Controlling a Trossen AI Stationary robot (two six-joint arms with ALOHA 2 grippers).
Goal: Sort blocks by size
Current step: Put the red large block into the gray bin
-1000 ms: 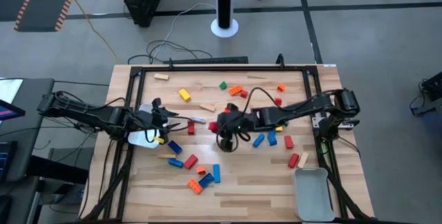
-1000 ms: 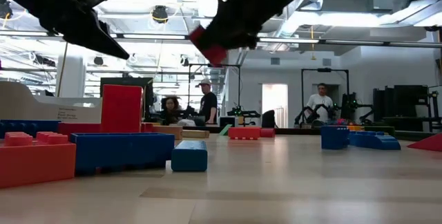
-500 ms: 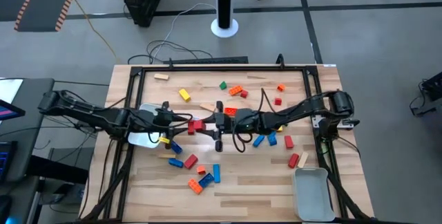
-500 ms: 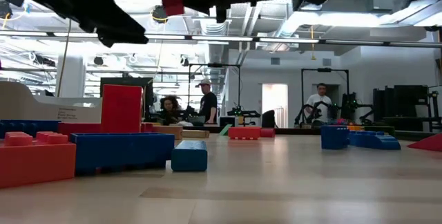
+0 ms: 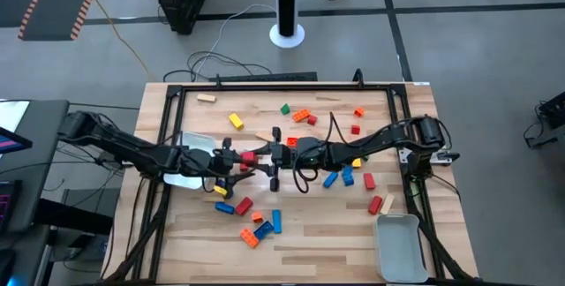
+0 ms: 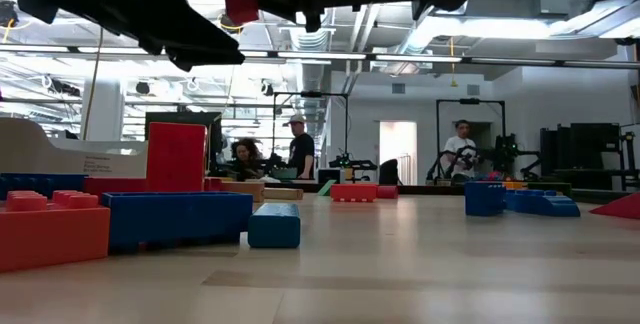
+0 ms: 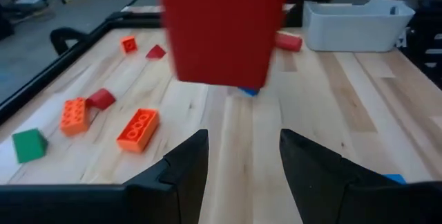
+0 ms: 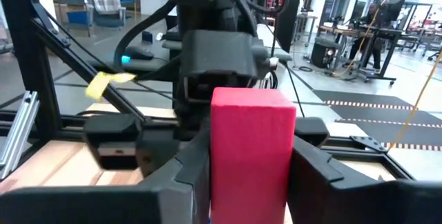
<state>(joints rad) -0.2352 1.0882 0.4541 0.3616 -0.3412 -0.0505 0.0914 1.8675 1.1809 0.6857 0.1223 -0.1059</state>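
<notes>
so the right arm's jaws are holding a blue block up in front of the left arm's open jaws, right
Not quite: the block in the right gripper is red, not blue, as the right wrist view shows. The rest holds: it is held up off the table in front of the left gripper, whose jaws stand open in the left wrist view.

A wooden table carries scattered blocks and two white trays.
</notes>
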